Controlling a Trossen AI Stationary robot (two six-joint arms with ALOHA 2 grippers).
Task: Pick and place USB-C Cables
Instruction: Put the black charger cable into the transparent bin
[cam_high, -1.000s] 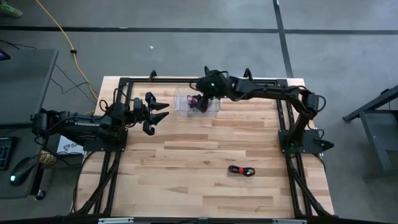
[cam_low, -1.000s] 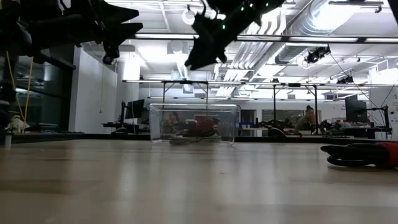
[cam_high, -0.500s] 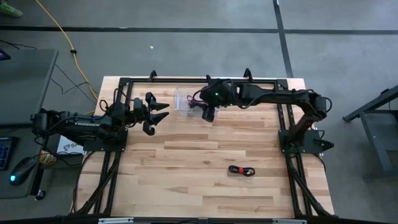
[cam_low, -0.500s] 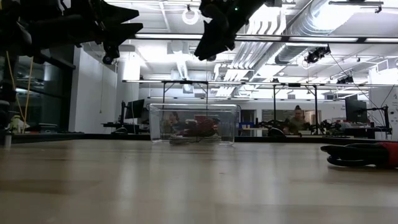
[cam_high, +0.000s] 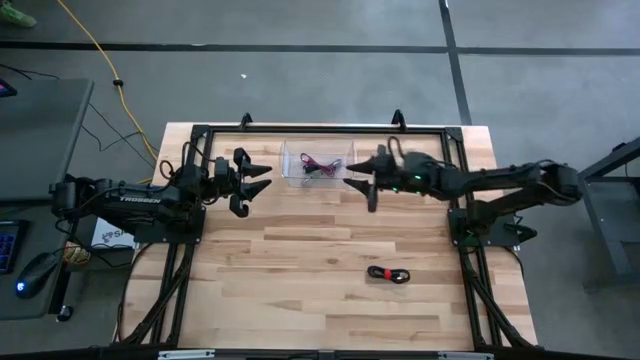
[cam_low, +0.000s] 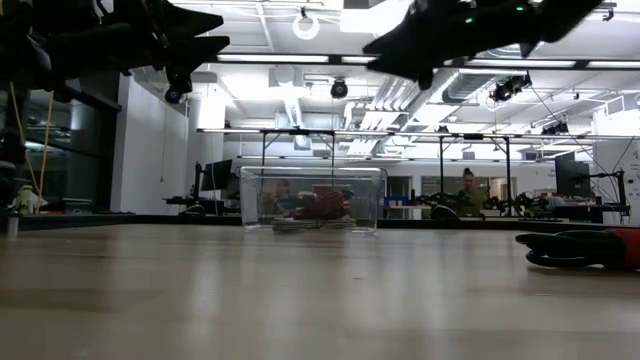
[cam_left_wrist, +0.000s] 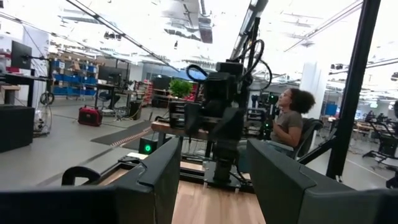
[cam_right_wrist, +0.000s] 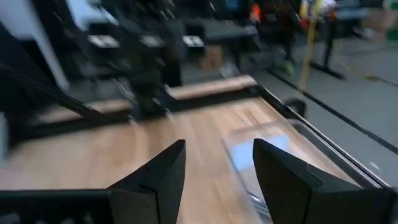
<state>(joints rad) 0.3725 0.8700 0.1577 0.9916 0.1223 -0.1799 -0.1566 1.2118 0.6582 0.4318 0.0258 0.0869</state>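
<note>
Broadly, the wooden desk (cam_high: 300, 260) carries a clear plastic bin (cam_high: 290, 168) at its far edge, and pink-magenta and silver-grey USB-C cables (cam_high: 318, 165) already lie inside it — placed there as the drop-off, I judge. Beside the bin hangs the right tool (cam_high: 358, 179), fingers partly open and empty, likely freed for the next pick, while the left tool (cam_high: 252, 182) waits open and empty on the bin's other side. Smallest, the red-and-black cable (cam_high: 388, 274) lies alone near the desk's front — not yet collected.

The wooden table (cam_high: 300, 260) carries a clear box (cam_high: 317, 163) and a red-and-black cable (cam_high: 388, 274).
</note>
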